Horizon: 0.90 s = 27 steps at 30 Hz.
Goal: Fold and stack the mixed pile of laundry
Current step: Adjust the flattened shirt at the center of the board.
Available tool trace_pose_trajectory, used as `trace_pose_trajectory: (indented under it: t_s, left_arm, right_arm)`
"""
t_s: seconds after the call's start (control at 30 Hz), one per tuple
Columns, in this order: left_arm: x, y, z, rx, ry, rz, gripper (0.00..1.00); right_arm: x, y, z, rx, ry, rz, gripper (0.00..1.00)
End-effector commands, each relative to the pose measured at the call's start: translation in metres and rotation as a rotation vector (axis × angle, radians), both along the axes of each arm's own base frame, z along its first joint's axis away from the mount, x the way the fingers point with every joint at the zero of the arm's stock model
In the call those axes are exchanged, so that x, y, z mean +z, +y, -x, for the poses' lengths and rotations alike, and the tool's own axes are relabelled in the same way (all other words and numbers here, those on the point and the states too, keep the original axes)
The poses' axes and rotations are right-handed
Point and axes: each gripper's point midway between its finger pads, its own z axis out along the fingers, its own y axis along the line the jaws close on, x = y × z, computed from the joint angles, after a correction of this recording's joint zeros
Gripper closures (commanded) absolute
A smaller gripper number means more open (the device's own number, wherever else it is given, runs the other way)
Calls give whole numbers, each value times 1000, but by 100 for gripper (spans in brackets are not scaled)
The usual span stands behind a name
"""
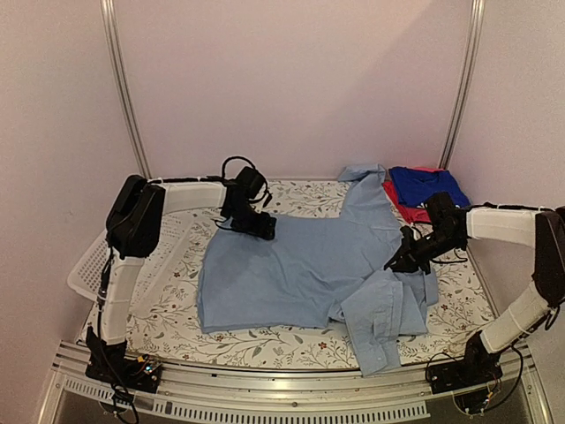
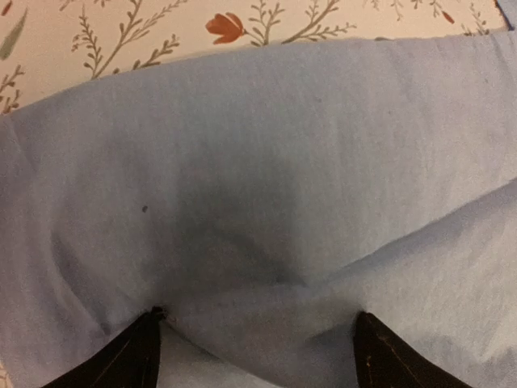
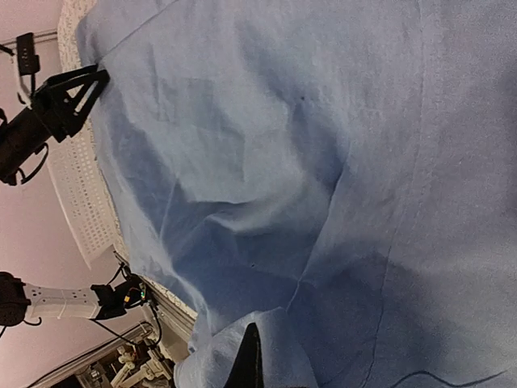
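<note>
- shirt laid spread across surface
- left fingers held spread, tips set on shirt
- right fingers pressed together at shirt's right side

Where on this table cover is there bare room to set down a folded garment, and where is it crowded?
Bare floral cover shows between the white basket and the light-blue shirt, along the near edge before its hem, and at the near-right corner beside the sleeve. Crowded: the far-right corner, where the royal-blue shirt lies on the red garment.
</note>
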Motion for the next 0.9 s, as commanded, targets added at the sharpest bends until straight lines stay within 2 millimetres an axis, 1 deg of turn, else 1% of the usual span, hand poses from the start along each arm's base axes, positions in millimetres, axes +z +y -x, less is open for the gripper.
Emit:
trace_pose_trajectory:
  t_s: [0.0, 0.03, 0.07, 0.13, 0.17, 0.2, 0.23, 0.27, 0.3, 0.33, 0.4, 0.47, 0.5, 0.53, 0.57, 0.6, 0.63, 0.67, 0.7, 0.73, 0.77, 0.8, 0.83, 0.87]
  left_arm:
    - [-19, 56, -13, 168, 51, -52, 20]
    - [-23, 63, -15, 191, 59, -53, 21]
    - [-25, 71, -19, 217, 65, -55, 23]
    - [-29, 85, -27, 265, 76, -51, 24]
    - [-31, 92, -32, 289, 83, -47, 24]
    - [-33, 99, -37, 315, 90, -41, 25]
    - [-34, 110, -44, 346, 93, -29, 26]
    - [-34, 117, -51, 370, 95, -16, 27]
    - [-34, 124, -57, 393, 95, -7, 27]
    - [-32, 129, -65, 409, 86, 3, 27]
    - [-26, 138, -83, 430, 55, 19, 27]
    - [-14, 132, -100, 400, 31, 80, 25]
    - [-3, 125, -108, 373, 1, 101, 23]
    - [11, 117, -114, 337, -35, 119, 21]
    - [27, 106, -117, 292, -75, 138, 16]
    - [43, 98, -117, 255, -119, 138, 11]
    - [60, 90, -114, 226, -157, 142, 5]
    - [76, 79, -107, 190, -187, 151, 1]
    - [92, 72, -99, 161, -221, 162, 0]
    - [107, 63, -89, 133, -249, 173, 0]
    - [118, 57, -76, 108, -266, 180, 0]
    - [128, 51, -61, 87, -283, 182, 0]
    - [134, 48, -46, 72, -293, 182, 0]
    - [150, 46, -29, 54, -311, 200, 0]
  right_arm:
    - [-24, -6, -60, 35, -122, 119, 100]
    - [-29, -2, -74, 46, -120, 117, 100]
    - [-42, 1, -87, 60, -101, 121, 100]
    - [-49, 7, -116, 80, -114, 133, 100]
    - [-49, 9, -130, 90, -125, 139, 100]
    - [-60, 9, -145, 95, -113, 153, 100]
    - [-65, 12, -159, 106, -119, 163, 100]
    - [-62, 13, -174, 110, -138, 171, 100]
    - [-63, 15, -195, 112, -162, 180, 100]
    - [-59, 17, -208, 116, -178, 177, 100]
    - [-65, 24, -226, 128, -172, 160, 100]
    - [-58, 32, -233, 148, -174, 117, 100]
    - [-55, 36, -231, 162, -174, 91, 100]
    - [-42, 39, -227, 175, -195, 59, 100]
    - [-36, 40, -219, 184, -199, 37, 100]
    - [-19, 42, -210, 190, -224, 14, 100]
    - [10, 43, -197, 199, -267, -19, 100]
    - [18, 43, -182, 204, -270, -40, 100]
    - [37, 41, -166, 206, -290, -57, 100]
    - [43, 40, -148, 209, -273, -76, 100]
    - [64, 40, -126, 218, -284, -110, 100]
    - [72, 40, -104, 228, -264, -143, 100]
    - [69, 40, -83, 234, -219, -163, 100]
    - [71, 40, -56, 244, -188, -180, 100]
